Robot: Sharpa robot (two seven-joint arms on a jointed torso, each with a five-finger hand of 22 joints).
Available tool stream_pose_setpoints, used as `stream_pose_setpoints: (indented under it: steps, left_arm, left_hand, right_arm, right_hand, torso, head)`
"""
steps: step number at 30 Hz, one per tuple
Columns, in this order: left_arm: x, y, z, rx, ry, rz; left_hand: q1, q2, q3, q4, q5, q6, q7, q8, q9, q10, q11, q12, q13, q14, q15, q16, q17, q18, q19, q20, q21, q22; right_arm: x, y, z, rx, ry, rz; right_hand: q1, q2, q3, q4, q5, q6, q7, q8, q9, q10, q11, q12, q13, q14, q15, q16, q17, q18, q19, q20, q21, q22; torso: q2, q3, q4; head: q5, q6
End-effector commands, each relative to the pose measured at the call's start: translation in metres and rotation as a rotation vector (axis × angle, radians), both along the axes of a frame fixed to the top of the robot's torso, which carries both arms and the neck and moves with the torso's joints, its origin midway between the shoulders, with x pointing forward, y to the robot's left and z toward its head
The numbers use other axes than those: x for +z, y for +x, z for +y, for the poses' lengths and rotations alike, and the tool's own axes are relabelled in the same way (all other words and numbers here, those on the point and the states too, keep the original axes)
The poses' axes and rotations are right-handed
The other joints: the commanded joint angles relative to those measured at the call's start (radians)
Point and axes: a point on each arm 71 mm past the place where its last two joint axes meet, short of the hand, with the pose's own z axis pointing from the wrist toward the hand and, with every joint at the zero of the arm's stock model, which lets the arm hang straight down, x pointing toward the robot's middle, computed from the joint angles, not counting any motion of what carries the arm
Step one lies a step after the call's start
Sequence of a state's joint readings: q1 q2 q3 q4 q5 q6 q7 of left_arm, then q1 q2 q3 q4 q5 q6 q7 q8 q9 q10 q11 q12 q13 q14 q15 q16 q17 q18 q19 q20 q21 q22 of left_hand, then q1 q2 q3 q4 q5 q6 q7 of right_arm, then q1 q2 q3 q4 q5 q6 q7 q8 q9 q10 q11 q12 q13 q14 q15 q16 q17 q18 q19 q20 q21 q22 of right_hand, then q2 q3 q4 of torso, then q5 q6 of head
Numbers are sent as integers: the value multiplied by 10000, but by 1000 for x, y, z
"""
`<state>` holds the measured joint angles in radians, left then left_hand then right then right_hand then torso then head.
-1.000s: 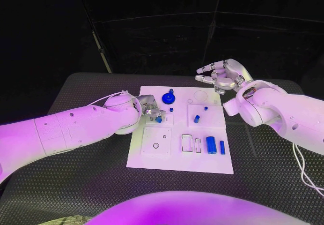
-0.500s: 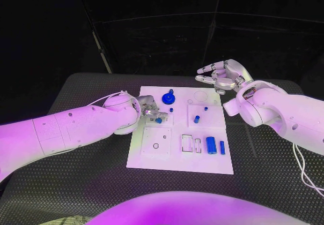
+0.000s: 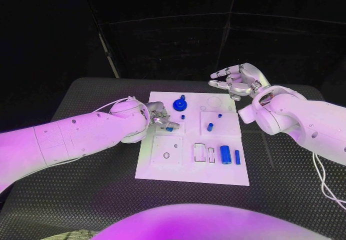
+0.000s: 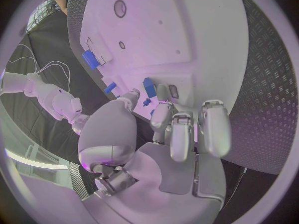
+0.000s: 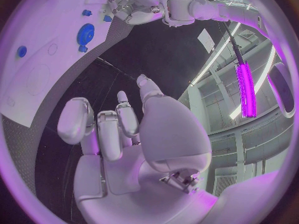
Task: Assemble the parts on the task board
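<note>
The white task board point(image 3: 162, 170) lies mid-table. My left hand point(image 3: 158, 119) is low over the board's left middle, fingers curled, holding nothing just above a small blue part point(image 3: 169, 128). In the left wrist view that blue part point(image 4: 148, 90) sits at the fingertips point(image 4: 163, 93), touching the board point(image 4: 187, 30). My right hand point(image 3: 238, 80) hovers above the board's far right corner, fingers spread and holding nothing. A blue gear point(image 3: 179, 104) stands at the board's far edge, also seen as the gear point(image 5: 86, 33) in the right wrist view.
On the board, a blue peg point(image 3: 210, 127) stands right of centre. A blue cylinder point(image 3: 225, 154) and a thin blue bar point(image 3: 237, 157) lie at the near right beside two rectangular slots point(image 3: 200, 152). A round hole point(image 3: 166, 155) is at the near left.
The left hand's fingers have shifted slightly above the small blue part, which sits in the same place on the board. The right hand has stayed put.
</note>
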<state>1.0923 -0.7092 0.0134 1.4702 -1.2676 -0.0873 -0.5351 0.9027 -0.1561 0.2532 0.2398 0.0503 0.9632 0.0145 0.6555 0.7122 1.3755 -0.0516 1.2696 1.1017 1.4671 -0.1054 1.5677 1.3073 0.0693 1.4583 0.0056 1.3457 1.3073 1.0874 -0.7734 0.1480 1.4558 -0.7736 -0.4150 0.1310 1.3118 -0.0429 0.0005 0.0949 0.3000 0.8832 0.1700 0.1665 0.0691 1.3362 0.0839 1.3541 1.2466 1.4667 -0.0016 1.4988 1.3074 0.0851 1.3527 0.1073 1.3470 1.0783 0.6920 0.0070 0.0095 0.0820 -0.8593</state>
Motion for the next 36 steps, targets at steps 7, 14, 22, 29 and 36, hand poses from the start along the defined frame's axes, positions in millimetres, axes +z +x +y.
stream_pose_setpoints:
  steps: [7, 14, 22, 29, 36]
  left_arm:
    - [-2, -2, -2, -125, 32, 235]
    - [-1, -2, -2, -129, 13, 235]
    - [-2, -2, -3, -7, -179, 342]
    - [-2, -2, -4, 164, -474, 508]
    - [-2, -1, -3, 332, -641, 480]
  left_hand:
    - [1306, 113, -738, -195, -27, 45, 17, -47, -66, -55, 18, -44, -35, 1037, 51, 31, 2635, -121, -24, 59, -72, 1096]
    - [1842, 230, -882, -298, -25, 51, 24, -50, -91, -72, 28, -54, -59, 1037, 58, 31, 2635, -118, -26, 64, -96, 1099]
    - [2701, 745, -511, -609, -24, 27, -16, -74, -128, -70, -6, -44, -49, 1037, 39, 31, 2635, -112, -28, 58, -125, 1103]
    - [3477, 1275, 47, -1009, -21, -30, -66, -145, -189, -74, -57, -51, -50, 1037, 6, 31, 2635, -110, -25, 32, -138, 1111]
    - [3546, 1468, 216, -1044, -24, -28, -46, -153, -205, -64, -42, -47, -42, 1037, 10, 31, 2635, -114, -20, 27, -136, 1121]
  right_arm:
    - [1, 0, 1, 84, 25, -74]
    - [1, 0, 1, 85, 23, -69]
    - [1, 0, 1, 80, 20, -69]
    - [1, 0, 1, 75, 19, -74]
    - [1, 0, 0, 68, 17, -76]
  right_hand:
    - [-107, -25, -54, 26, -13, -62, -33, 40, -4, -54, -40, 16, -6, 655, 28, -62, 846, 84, -64, -12, -40, -6]
    - [-107, -25, -54, 26, -13, -62, -33, 40, -4, -54, -40, 16, -6, 655, 28, -62, 846, 84, -64, -12, -40, -6]
    - [-107, -25, -54, 26, -13, -62, -33, 40, -4, -54, -40, 16, -6, 655, 28, -62, 846, 84, -64, -12, -40, -6]
    - [-107, -25, -54, 26, -13, -62, -33, 40, -4, -54, -40, 16, -6, 655, 28, -62, 846, 84, -64, -12, -40, -6]
    - [-107, -25, -54, 26, -13, -62, -33, 40, -4, -54, -40, 16, -6, 655, 28, -62, 846, 84, -64, -12, -40, -6]
  torso:
    - [-5, 5, -3]
    - [-3, 8, 4]
    - [-2, 5, -3]
    - [4, 5, -6]
    - [-1, 7, 0]
  head:
    - [-25, -13]
    - [-28, -5]
    - [-20, -1]
    - [-19, 4]
    - [-20, 3]
